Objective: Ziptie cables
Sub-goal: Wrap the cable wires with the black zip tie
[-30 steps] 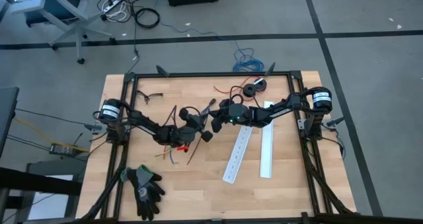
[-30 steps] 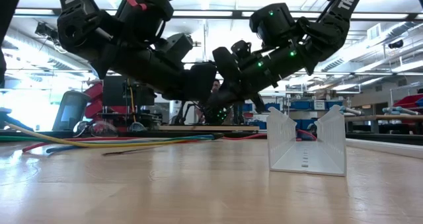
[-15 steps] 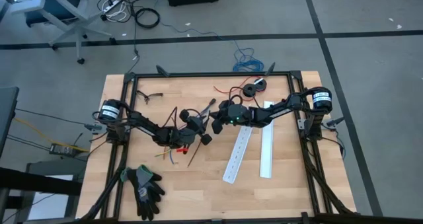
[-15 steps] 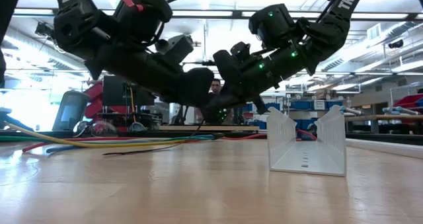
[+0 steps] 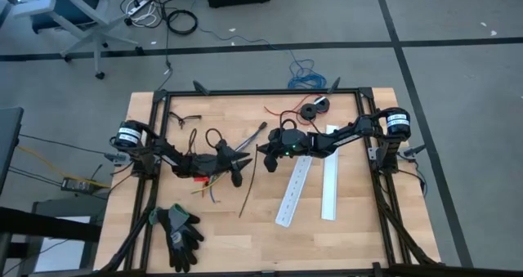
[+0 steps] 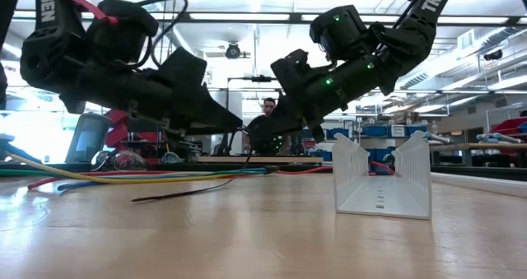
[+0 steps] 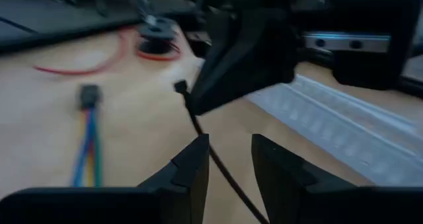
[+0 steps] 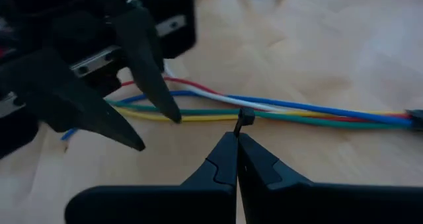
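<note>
The cables [image 5: 231,158] lie slantwise on the wood, their dark connector [image 7: 88,95] toward the far edge; the coloured wires also cross the right wrist view [image 8: 297,112]. A thin black ziptie [image 5: 248,187] runs from my right gripper [image 5: 261,149] down to the table. My right gripper [image 8: 236,145] is shut on it, just above the cables. My left gripper [image 5: 239,168] is open beside the cables, a little left of the right one. In the left wrist view the ziptie strap [image 7: 221,171] passes between its fingers [image 7: 228,161]; whether it touches them I cannot tell. My right gripper pinches the ziptie at its head end [image 8: 244,118], between the very tips of the shut fingers. It comes from the table's right, slanting down. The strap hangs away below the fingers and its tail [image 5: 242,214] lies on the table.
A white slotted cable duct and a plain white cover strip lie right of the grippers. A red wire with a black spool [image 5: 310,109] is near the far edge, black gloves [image 5: 180,232] are near the front left, and glasses [image 5: 186,120] lie far left. A person [image 6: 268,110] shows beyond the table.
My left gripper has drawn back toward the table's left and lower, away from the right gripper, which it stood close against a second ago. The ziptie's free tail has swung toward the near edge and lies longer on the wood. My right gripper has kept its place.
</note>
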{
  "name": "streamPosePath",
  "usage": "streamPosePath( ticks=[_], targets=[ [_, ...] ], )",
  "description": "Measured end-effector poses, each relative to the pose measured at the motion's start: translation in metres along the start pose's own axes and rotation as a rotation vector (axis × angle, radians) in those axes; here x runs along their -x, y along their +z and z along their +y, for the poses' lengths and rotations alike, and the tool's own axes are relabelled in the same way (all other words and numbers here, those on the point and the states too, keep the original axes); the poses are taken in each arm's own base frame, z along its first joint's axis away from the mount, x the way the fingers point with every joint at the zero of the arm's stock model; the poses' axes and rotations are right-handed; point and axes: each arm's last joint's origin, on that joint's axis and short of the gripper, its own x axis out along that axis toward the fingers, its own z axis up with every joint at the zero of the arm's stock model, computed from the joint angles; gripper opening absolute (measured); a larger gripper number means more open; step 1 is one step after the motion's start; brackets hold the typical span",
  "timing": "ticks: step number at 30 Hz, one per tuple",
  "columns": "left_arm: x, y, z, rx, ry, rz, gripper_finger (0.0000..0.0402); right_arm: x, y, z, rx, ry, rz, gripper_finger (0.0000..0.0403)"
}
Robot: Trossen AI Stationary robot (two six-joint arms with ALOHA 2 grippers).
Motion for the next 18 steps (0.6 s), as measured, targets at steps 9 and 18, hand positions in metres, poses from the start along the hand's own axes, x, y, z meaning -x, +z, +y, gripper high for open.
streamPosePath(
  ticks=[9, 18],
  targets=[
    [-0.0044, 0.0014, 0.0084, 0.007, 0.001, 0.009, 0.0122, 0.0002, 0.0037, 0.0041, 0.054, 0.125, -0.007, 0.0000],
    [-0.0062, 0.0030, 0.0101, 0.015, -0.080, 0.028, 0.0122, 0.0003, 0.0050, 0.0049, 0.066, 0.141, -0.018, 0.0000]
  ],
)
